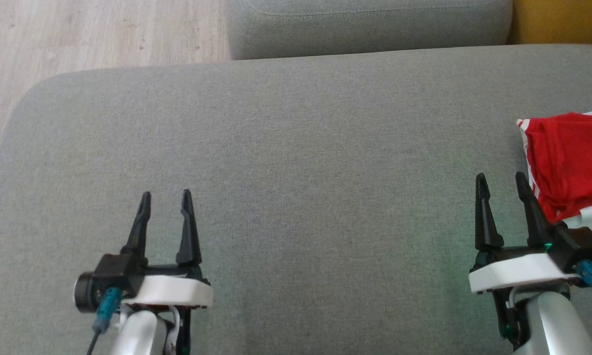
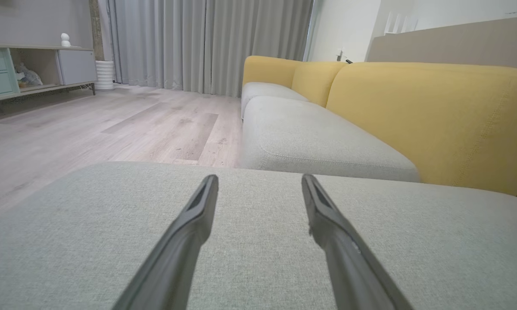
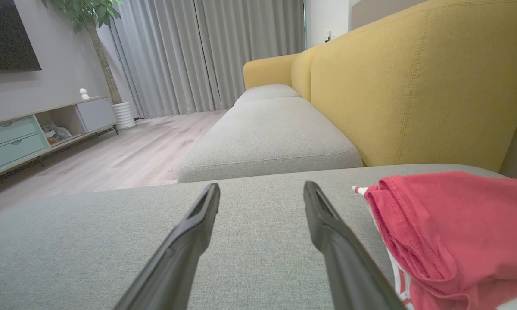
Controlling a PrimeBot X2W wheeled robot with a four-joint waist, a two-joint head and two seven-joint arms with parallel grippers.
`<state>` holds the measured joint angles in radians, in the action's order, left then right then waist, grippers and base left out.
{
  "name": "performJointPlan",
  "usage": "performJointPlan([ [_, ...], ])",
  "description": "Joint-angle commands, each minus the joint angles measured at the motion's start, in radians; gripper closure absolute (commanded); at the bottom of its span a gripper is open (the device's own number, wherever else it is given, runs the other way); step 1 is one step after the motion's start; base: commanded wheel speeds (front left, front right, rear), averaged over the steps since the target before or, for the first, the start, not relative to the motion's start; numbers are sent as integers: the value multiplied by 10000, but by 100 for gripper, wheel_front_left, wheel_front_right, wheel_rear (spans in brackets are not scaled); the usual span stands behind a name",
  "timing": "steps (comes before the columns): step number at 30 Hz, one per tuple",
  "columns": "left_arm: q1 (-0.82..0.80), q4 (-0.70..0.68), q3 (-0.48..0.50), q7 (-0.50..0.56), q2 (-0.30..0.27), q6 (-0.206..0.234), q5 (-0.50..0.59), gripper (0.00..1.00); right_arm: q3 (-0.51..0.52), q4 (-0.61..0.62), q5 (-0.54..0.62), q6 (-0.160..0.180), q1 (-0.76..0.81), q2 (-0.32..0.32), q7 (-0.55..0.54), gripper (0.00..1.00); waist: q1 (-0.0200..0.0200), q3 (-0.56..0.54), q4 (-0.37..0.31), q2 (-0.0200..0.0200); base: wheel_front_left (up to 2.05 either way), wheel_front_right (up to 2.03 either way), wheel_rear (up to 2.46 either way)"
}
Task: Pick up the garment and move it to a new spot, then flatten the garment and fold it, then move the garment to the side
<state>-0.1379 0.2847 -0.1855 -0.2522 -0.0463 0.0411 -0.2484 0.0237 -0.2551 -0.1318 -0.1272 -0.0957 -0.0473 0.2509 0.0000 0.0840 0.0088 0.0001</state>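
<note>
- The red knit garment with white trim (image 1: 567, 158) lies in a compact, layered bundle at the right edge of the head view, on the broad grey fabric seat cushion (image 1: 296, 148).
- The right gripper (image 1: 500, 175), at the lower right, has its fingers spread and holds nothing. Its right finger stands just beside the cloth; whether it touches, I cannot tell.
- The left gripper (image 1: 166, 193), at the lower left, is likewise spread and empty, well apart from the garment.
- My judgement: the bundle looks loosely folded and set to one side, so the task may be finished (or not yet begun; the pictures do not settle which). The folds are uneven.
- The cushion is flat and bare across the middle of the frame.
- The pale wood plank floor (image 1: 79, 34) shows at the upper left.
- In the right wrist view, a mustard-yellow upholstered backrest (image 3: 413, 86) rises at the upper right, grey pleated curtains (image 3: 207, 56) hang at top centre, and a low cabinet with mint drawers (image 3: 26, 133) stands at the left.
</note>
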Motion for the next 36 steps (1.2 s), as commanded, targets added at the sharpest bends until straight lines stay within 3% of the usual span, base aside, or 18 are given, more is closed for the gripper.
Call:
performJointPlan([
  [1,-293,-356,459,-95,-39,38,-111,0,-264,360,-17,-35,-277,-30,108,0,0,-1,-5,-1,0,0,0],
  [15,-180,-430,729,-95,-39,131,-606,0,-313,255,-68,-35,-286,-30,108,0,0,-43,-61,-1,0,0,0],
  [29,-197,-264,683,-95,-39,-104,-1258,0,-378,229,-139,-35,-319,-30,108,0,0,-21,-87,-1,0,0,0],
  [30,3,40,290,0,0,-77,-1248,100,-125,-52,-79,0,-1,0,0,100,0,-20,-88,-1,0,0,0],
  [36,84,416,319,139,-3,-108,-1524,100,-116,-427,-435,-1,100,14,-103,100,0,-41,-88,-1,0,0,0],
])
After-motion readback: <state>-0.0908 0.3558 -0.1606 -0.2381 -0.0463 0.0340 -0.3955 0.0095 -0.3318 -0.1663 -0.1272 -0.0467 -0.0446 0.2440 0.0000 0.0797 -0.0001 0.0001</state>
